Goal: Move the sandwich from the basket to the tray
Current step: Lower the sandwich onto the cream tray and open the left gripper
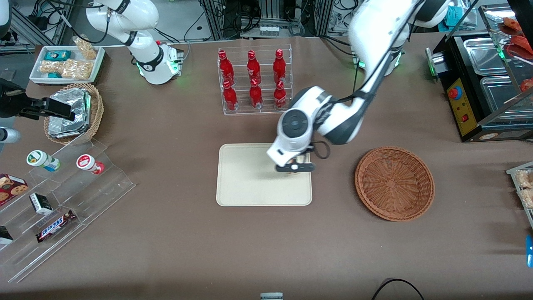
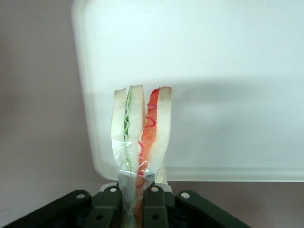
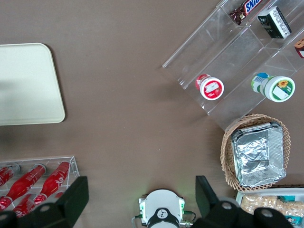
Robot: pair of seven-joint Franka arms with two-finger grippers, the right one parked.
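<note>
One gripper: the left arm's gripper (image 1: 295, 167) is hanging over the tray's edge nearest the working arm's end of the table, its fingers (image 2: 110, 202) clamped together on the sandwich.
Sandwich: the wedge (image 2: 141, 137) is pointing away from the gripper above the tray (image 1: 245, 177), near a rounded corner.
Basket: the reddish-brown basket (image 1: 394, 182) is sitting empty, well apart, toward the working arm's end.
Handling: probably light, soft, easily crushed; its clear wrap is looking slippery, so a gentle grip across the bread faces seems wisest.
Hidden: the sandwich's gripped end is disappearing between the fingers; from the front the wrist is covering it almost entirely; its clearance above the tray is hard to judge.
</note>
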